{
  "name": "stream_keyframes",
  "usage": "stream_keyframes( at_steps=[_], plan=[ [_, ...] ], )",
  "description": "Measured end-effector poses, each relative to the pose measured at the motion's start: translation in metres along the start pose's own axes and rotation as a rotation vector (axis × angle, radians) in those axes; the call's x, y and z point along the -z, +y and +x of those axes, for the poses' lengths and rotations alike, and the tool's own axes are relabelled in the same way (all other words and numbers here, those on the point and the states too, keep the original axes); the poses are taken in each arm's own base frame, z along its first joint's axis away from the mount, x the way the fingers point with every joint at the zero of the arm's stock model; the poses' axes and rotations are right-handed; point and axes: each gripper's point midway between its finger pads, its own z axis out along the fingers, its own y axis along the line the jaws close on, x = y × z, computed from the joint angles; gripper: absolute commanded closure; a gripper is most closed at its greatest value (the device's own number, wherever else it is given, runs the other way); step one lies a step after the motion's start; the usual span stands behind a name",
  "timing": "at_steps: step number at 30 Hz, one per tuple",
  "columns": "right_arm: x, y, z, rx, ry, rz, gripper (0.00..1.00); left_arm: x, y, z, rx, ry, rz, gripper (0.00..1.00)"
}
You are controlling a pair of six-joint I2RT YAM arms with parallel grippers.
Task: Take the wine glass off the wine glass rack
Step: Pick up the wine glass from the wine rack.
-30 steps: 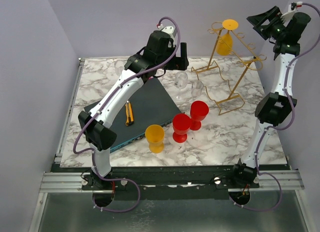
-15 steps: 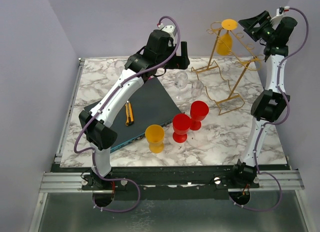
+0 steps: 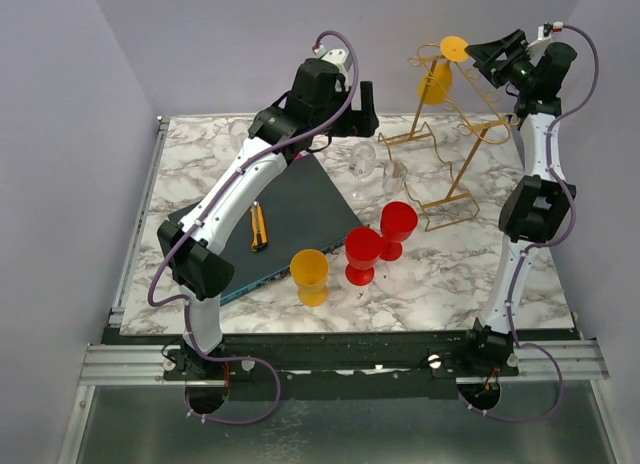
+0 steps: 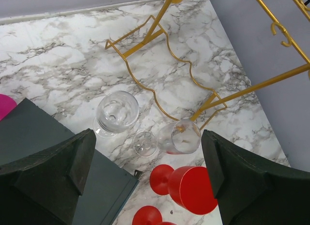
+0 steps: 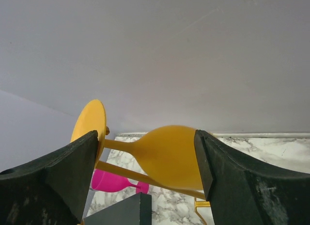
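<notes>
The gold wire wine glass rack (image 3: 452,154) stands at the back right of the marble table. A yellow wine glass (image 3: 434,83) hangs bowl-down from its top rail, foot disc up. My right gripper (image 3: 480,53) is open, high up beside the foot. In the right wrist view the yellow glass (image 5: 169,154) lies across between the spread fingers (image 5: 145,171), with its stem over the gold rail (image 5: 118,170); I cannot tell if it touches them. My left gripper (image 3: 366,111) is open and empty above the clear glasses; in the left wrist view (image 4: 150,181) it looks down on the rack's feet (image 4: 160,38).
Two clear glasses (image 3: 363,162) (image 3: 394,174) stand by the rack's feet. Two red glasses (image 3: 362,254) (image 3: 398,224) and a yellow one (image 3: 309,275) stand near the front. A dark board (image 3: 295,209) holds a yellow knife (image 3: 259,227). A pink glass (image 5: 109,181) stands behind.
My right gripper has swung left to the hanging yellow glass. The rack and its glass have shifted slightly left. The left arm has stayed still.
</notes>
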Motion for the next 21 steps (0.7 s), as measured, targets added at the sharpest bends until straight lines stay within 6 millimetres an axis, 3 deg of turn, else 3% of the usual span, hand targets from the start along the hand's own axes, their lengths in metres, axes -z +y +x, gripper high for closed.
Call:
stream_keyframes(
  at_steps=[15, 21],
  plan=[
    [0.030, 0.016, 0.013, -0.030, -0.017, 0.094, 0.13, -0.004, -0.008, -0.005, 0.037, -0.016, 0.041, 0.01],
    [0.032, 0.021, 0.005, -0.012, -0.027, 0.105, 0.13, -0.004, -0.010, -0.006, 0.038, -0.020, 0.050, 0.01]
  ],
)
